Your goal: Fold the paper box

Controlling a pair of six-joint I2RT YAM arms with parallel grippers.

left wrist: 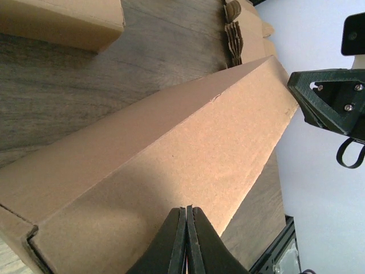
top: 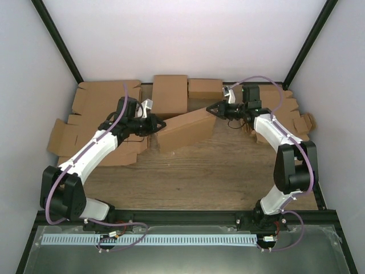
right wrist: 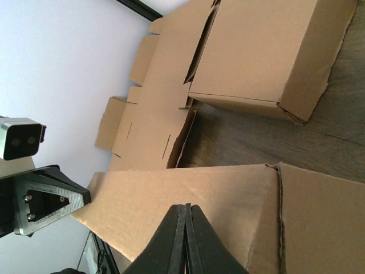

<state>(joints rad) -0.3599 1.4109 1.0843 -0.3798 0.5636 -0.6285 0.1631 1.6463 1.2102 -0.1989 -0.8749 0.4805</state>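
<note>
Large plain brown corrugated cardboard box (top: 185, 130): folded shut, mid-table, slightly toward 12 o'clock on the dark wooden table (top: 228, 165). Its long axis runs 8 to 2 o'clock. Can't tell if it lies flat or is tipped.

Left gripper (top: 158, 124) is at the box's 8 o'clock end, with its black fingers (left wrist: 174, 242) pressed together and nothing visible between them. The tips sit against a box face in the wrist view.

Right gripper (top: 211, 108) is at the 2 o'clock end. Its fingers (right wrist: 171, 242) are pressed together too, tips on the top face near the end flap seam. Whether either one actually pinches cardboard, can't tell.

Around it:
- A second folded brown cardboard box (top: 170, 96) at 12 o'clock, apart from the first.
- A smaller brown cardboard box (top: 205, 88) just beside that one, on its 3 o'clock side.
- Flat brown cardboard blanks (top: 105, 100) spread at 9–10 o'clock under the left arm.
- A pile of small notched cardboard blanks (top: 296, 117) at 2–3 o'clock behind the right arm.
</note>
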